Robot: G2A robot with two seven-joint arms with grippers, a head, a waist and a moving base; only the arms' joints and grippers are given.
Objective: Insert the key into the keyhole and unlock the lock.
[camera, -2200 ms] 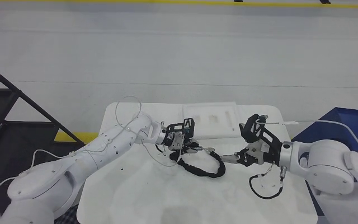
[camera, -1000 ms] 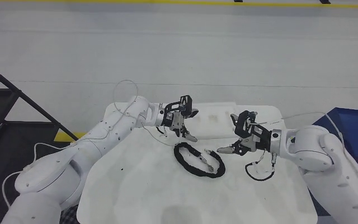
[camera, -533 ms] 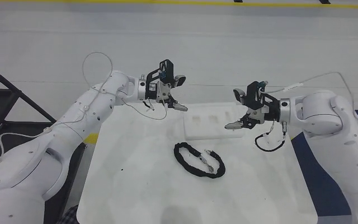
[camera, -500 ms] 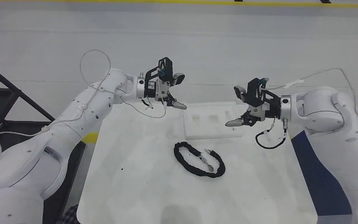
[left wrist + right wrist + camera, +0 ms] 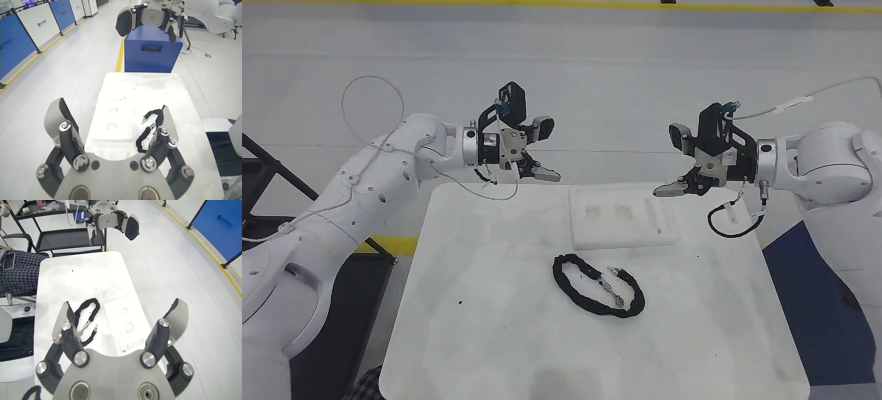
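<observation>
Top view: both arms have lifted away, left gripper [image 5: 545, 150] and right gripper [image 5: 670, 162] with fingers spread, empty; chain lock [image 5: 597, 285] lies mid-tabletop [image 5: 492, 300], ends parted, key [image 5: 81, 332] inserted, likely unlocked

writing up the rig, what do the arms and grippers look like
White rounded arms. Left gripper and right gripper: black linkages, curved grey fingers, black ribbed pads. Thin white cable loops off the left arm; black cable by the right wrist.

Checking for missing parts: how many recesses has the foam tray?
3, in a row along the foam tray: one end recess, the middle recess, the opposite recess. None seems hidden.
</observation>
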